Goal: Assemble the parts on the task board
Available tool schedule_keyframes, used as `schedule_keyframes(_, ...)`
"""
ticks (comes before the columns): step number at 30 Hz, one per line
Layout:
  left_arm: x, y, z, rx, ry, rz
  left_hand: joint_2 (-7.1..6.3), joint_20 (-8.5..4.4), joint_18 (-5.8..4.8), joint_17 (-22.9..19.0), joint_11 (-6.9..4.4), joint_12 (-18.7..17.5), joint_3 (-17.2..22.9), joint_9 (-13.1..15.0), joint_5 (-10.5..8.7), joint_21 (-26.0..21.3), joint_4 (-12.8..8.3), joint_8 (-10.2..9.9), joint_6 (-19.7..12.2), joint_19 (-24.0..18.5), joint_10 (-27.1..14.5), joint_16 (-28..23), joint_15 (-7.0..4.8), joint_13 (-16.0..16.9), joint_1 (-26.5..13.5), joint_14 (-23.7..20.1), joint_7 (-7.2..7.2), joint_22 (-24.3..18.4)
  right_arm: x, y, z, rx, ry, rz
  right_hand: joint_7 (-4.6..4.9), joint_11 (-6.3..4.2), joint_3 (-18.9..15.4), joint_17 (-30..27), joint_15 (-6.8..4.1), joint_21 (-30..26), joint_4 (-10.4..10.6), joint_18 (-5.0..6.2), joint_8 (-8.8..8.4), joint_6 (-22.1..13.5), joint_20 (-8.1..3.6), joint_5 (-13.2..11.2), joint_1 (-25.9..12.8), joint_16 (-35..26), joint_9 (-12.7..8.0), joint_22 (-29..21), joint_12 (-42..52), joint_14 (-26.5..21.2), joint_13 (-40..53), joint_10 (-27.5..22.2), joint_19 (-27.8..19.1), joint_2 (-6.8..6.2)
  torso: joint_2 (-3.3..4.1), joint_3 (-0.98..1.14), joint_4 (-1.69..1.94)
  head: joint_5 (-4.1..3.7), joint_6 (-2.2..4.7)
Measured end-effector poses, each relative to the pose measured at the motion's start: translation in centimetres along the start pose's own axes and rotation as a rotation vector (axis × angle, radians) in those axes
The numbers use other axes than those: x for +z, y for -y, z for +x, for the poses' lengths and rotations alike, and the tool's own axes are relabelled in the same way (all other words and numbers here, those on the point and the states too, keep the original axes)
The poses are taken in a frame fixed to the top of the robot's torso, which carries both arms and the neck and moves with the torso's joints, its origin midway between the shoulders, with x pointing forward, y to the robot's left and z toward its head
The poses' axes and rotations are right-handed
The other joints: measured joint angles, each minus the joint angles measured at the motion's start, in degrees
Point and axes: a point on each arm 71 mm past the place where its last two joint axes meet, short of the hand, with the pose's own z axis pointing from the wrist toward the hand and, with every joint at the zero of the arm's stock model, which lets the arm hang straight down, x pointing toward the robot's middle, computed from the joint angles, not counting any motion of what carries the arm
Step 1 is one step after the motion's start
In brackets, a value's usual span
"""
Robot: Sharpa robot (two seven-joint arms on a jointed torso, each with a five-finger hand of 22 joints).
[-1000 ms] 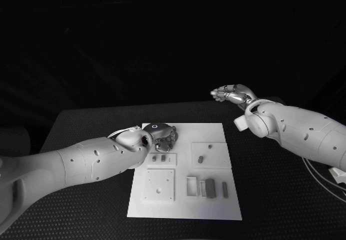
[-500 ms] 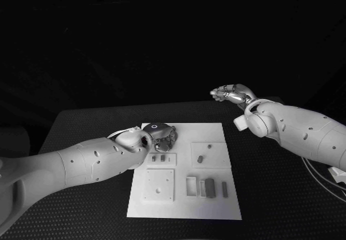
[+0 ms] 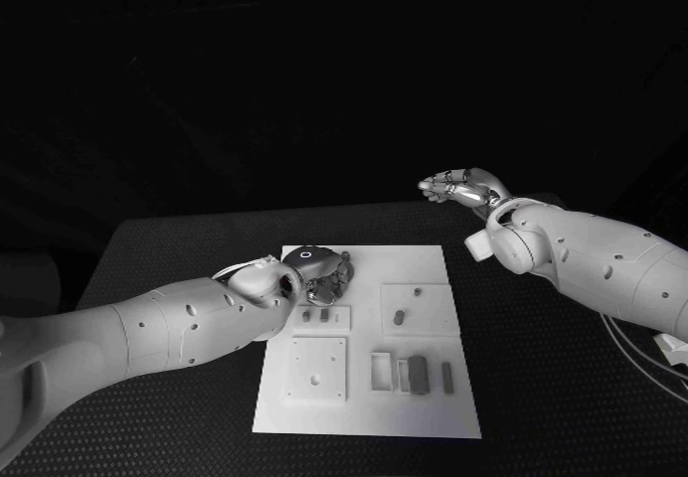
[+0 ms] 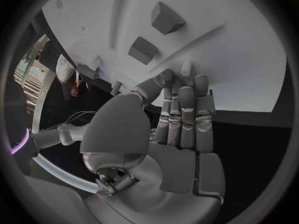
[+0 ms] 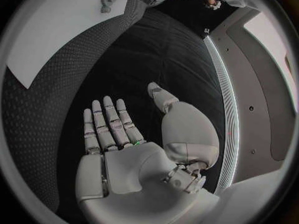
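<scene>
The white task board (image 3: 430,260) lies in the middle of the black table. My left hand (image 3: 320,271) rests over the board's far left part, fingers bent in towards the thumb with their tips (image 4: 185,92) at the board's surface (image 4: 236,59). A small pale peg (image 4: 186,67) stands right at those tips; whether it is pinched I cannot tell. Two grey block parts (image 4: 166,17) (image 4: 144,50) sit on the board just beyond. More grey parts lie in the middle (image 3: 399,317) and near right (image 3: 419,374). My right hand (image 3: 461,186) hangs raised off the board's far right, palm (image 5: 118,134) bare, fingers straight.
A square plate with small holes (image 3: 318,366) sits in the board's near left. Two small pieces (image 3: 315,315) lie just near of my left hand. Black table (image 3: 172,248) surrounds the board on all sides; the right forearm (image 3: 602,263) crosses above its right side.
The left forearm has sunk very slightly; its hand stays at the same spot on the board. The right hand has not moved.
</scene>
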Motion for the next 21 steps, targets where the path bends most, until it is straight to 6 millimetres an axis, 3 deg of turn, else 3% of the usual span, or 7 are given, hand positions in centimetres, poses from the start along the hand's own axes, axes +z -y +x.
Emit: schedule_keyframes(21,-1.04,-0.58,-0.52,-0.060,0.064,-0.006,0.62,-0.30,-0.05,-0.22,-0.31,-0.06,0.51,0.16,-0.22,1.11,0.21,0.00,0.30,0.50,0.51,0.31,-0.40,0.38,-0.34,0.83,-0.32,0.04,-0.06,0.06,-0.15,-0.001,0.002,0.001,0.00,0.00,0.00,-0.01,0.00,0.00,0.00,0.00,0.00,0.00,0.00,0.00,0.00,0.00,-0.05,-0.14,0.00,0.00,0.00,0.00,0.00,0.00,0.00,0.00,0.03,-0.03,0.25)
